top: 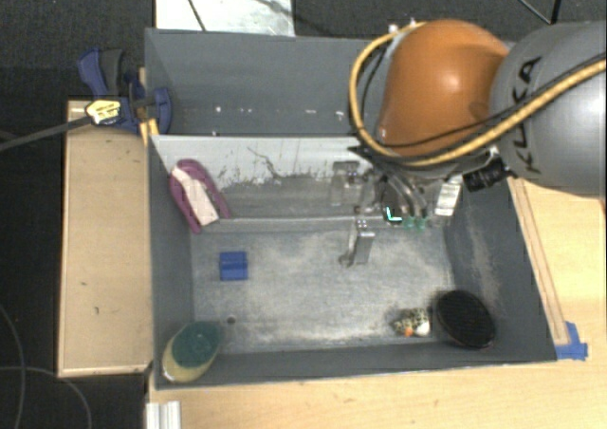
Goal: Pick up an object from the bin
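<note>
We see the gripper (356,256) hanging over bare floor near the middle of the bin (285,318), somewhat toward its back wall, with nothing under it. We cannot tell whether the claw is wide or narrow, and we see nothing in it. No thing is yet singled out, so we judge the pick still unchosen.

The things lie scattered and well apart, which should leave each one free to approach. A blue block (232,266) sits toward the left edge. A purple and white piece (194,195) leans by the back left corner. A round green and yellow sponge (193,349) fills the front left corner. A black disc (464,318) lies by the front right corner, with a small mottled thing (412,325) just beside it. The walls crowd those corner pieces.
</note>
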